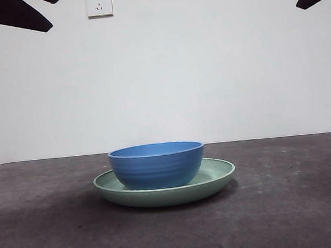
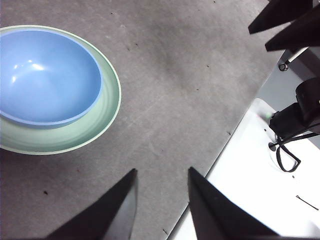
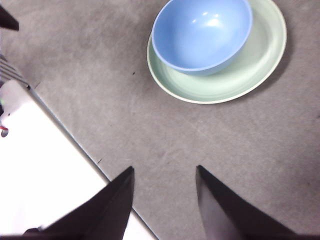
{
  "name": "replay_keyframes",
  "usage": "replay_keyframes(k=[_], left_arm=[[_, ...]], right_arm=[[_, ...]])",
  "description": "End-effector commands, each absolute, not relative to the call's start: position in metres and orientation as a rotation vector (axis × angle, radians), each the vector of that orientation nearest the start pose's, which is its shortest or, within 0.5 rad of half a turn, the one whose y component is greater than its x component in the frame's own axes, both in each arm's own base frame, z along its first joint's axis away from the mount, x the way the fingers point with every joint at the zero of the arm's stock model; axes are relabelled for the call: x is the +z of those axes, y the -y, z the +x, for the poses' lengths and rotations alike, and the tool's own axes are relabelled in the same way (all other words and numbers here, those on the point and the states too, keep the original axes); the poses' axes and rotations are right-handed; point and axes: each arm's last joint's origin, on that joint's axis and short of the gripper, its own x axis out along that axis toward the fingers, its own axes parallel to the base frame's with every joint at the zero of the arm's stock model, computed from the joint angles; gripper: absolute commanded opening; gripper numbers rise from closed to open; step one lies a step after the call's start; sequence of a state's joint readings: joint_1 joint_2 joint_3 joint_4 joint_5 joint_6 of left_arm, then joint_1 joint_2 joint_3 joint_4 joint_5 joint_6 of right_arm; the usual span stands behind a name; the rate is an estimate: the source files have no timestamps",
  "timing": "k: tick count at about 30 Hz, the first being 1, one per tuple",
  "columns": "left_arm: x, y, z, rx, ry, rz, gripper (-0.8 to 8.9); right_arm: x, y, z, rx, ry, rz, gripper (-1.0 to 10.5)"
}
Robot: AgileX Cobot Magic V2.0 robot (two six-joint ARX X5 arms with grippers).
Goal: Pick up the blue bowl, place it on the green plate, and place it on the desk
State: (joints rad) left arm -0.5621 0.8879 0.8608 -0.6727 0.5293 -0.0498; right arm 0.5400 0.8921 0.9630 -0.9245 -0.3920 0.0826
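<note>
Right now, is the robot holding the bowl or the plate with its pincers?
No, nothing is held. The left pincer and right pincer are both open over bare desk. The blue bowl sits on the green plate, untouched.

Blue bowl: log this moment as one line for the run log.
blue bowl: upright on green plate | plate: on desk | left claw: open, empty, away | right claw: open, empty, away
</note>
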Motion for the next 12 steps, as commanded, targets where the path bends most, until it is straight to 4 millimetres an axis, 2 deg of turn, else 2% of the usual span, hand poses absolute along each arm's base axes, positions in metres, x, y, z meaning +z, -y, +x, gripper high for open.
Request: replay_keyframes(k=[1,12], left_arm=[[0.3038,0.1050,0.1372,-1.041,-0.748,-0.024,1.64],[0.3038,0.1050,0.1372,-1.041,-0.748,-0.024,1.63]], right_arm=[[0.3154,-0.0933,0.1289,0.858,-0.910,-0.011,2.0],[0.3155,-0.0938,0.1285,0.863,-0.909,-0.013,2.0]])
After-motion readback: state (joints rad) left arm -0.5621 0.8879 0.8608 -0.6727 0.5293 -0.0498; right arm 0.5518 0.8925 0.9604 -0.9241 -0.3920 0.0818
